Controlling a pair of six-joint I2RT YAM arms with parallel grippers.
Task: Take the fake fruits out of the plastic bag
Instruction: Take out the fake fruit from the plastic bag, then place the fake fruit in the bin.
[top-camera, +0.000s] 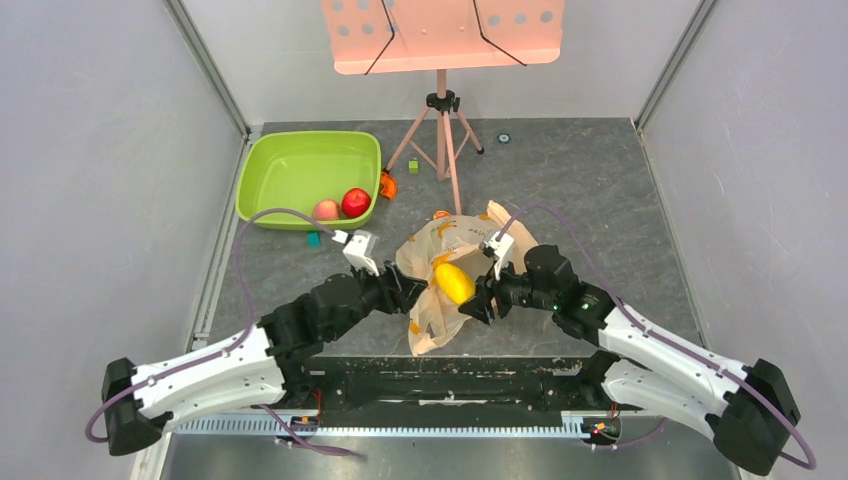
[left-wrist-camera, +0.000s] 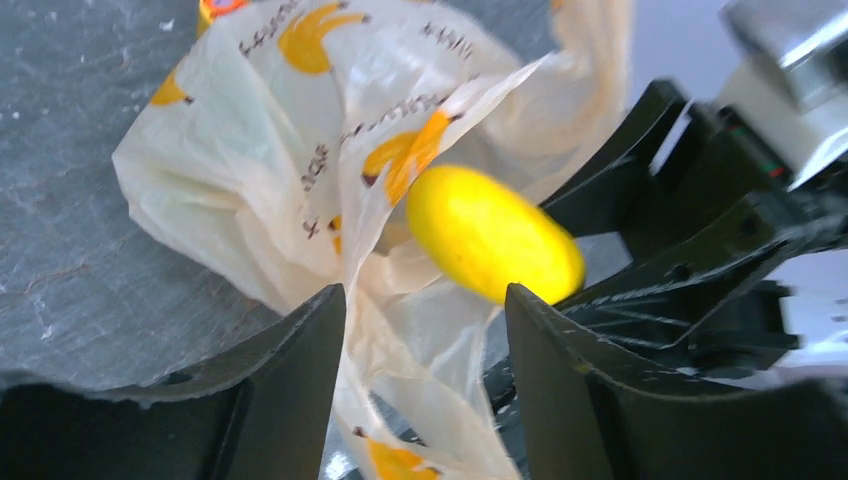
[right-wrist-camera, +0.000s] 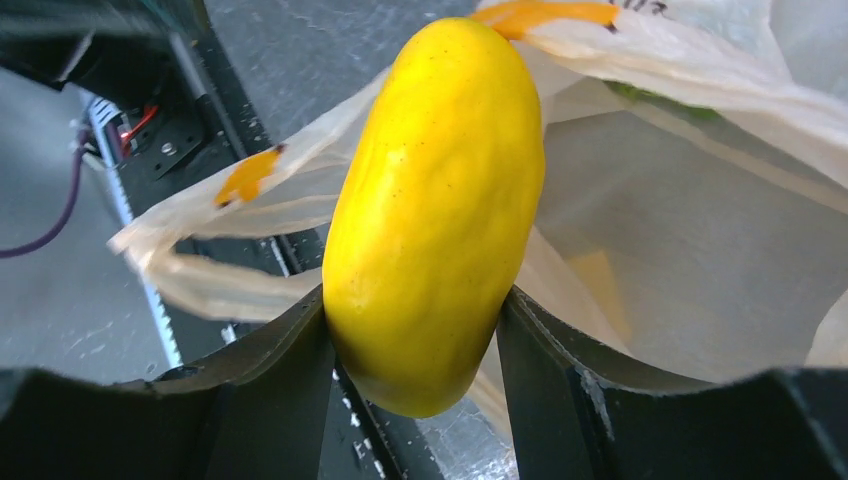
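We hold the yellow fruit across its narrow width in our right gripper, long axis crosswise to the closing line, clear above the plastic bag, while our left gripper just left gapes empty.

— Where's the bag?
— Mid-table, between the left gripper and the right gripper. The long fruit sits between the right one's fingers, at the bag's near side.
— The others?
— The apple and peach are in the tub, far left. A stand is behind the bag.
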